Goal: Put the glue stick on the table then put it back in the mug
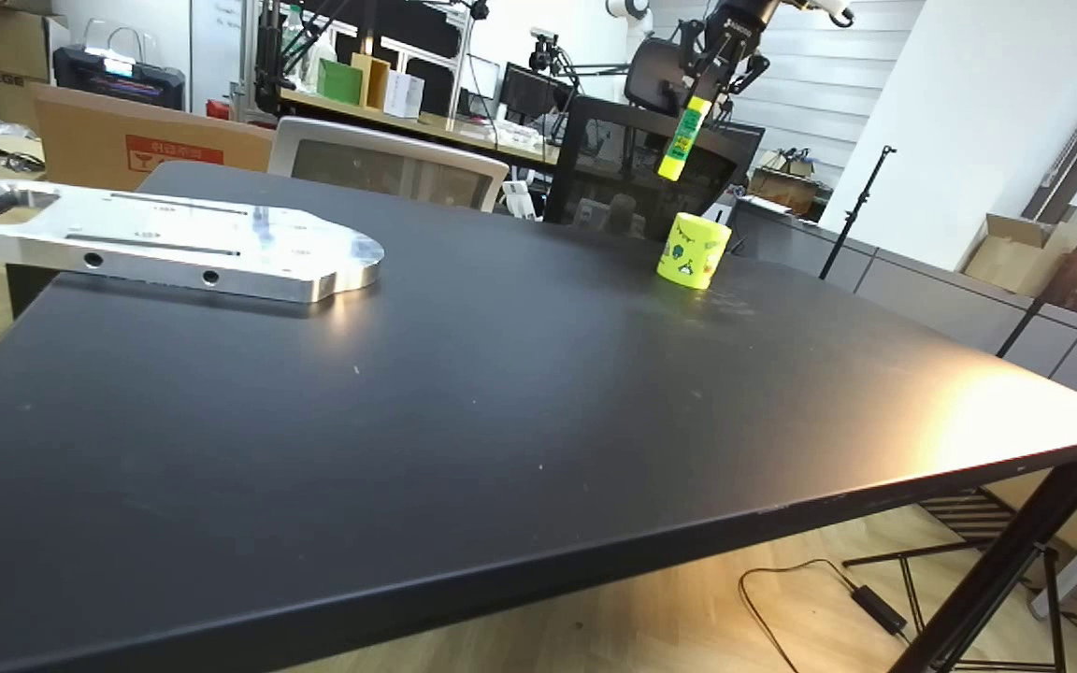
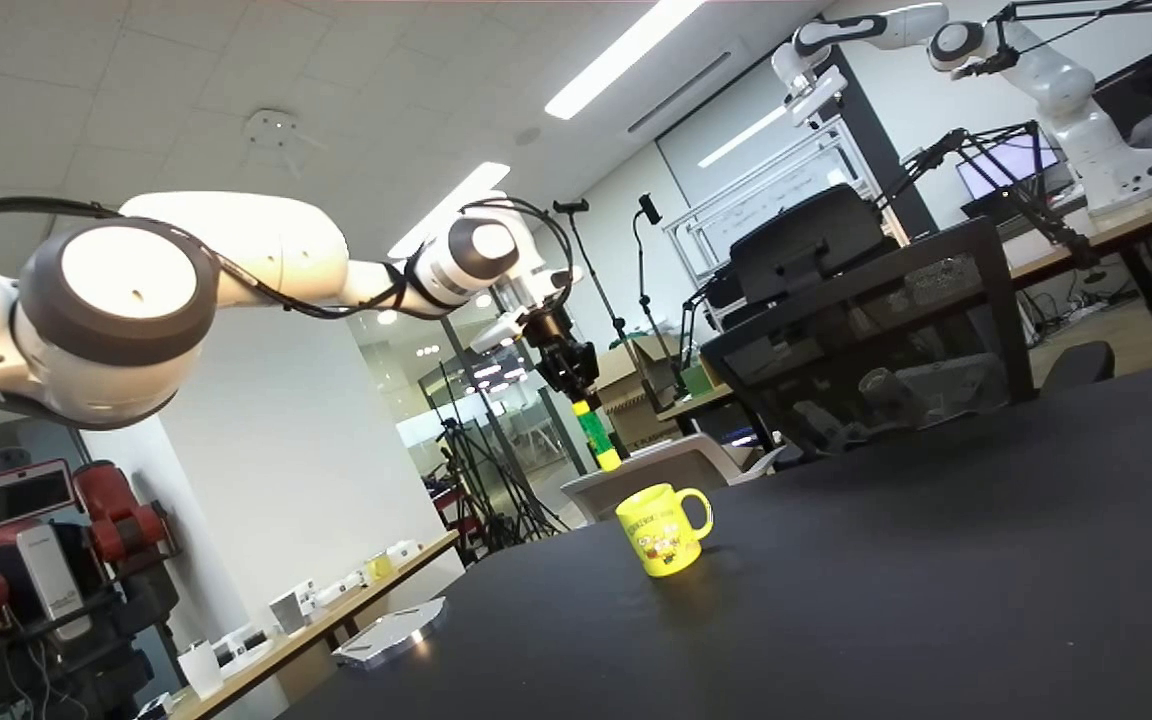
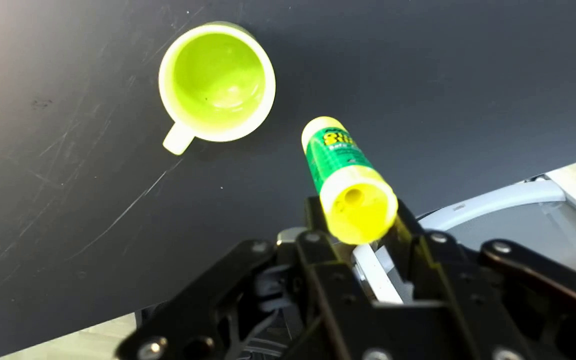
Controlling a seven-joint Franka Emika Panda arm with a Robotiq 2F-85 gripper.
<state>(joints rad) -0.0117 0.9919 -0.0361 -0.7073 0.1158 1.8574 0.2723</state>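
Observation:
The glue stick (image 1: 685,138), green with yellow ends, hangs tilted in the air in both exterior views; it also shows in an exterior view (image 2: 596,435). My gripper (image 3: 359,215) is shut on its upper yellow end, one black finger on each side. The lime-green mug (image 1: 694,250) stands upright on the black table (image 1: 501,393), below the stick; it also shows in an exterior view (image 2: 661,535). In the wrist view the mug (image 3: 218,85) is empty, with its handle at lower left. The glue stick (image 3: 338,152) is beside the mug's opening there, apart from it.
A silver metal plate (image 1: 155,238) lies at the table's side and overhangs its edge. A grey chair (image 1: 389,164) and a black mesh chair (image 1: 637,178) stand at the far edge, near the mug. The grey chair also shows in the wrist view (image 3: 498,197).

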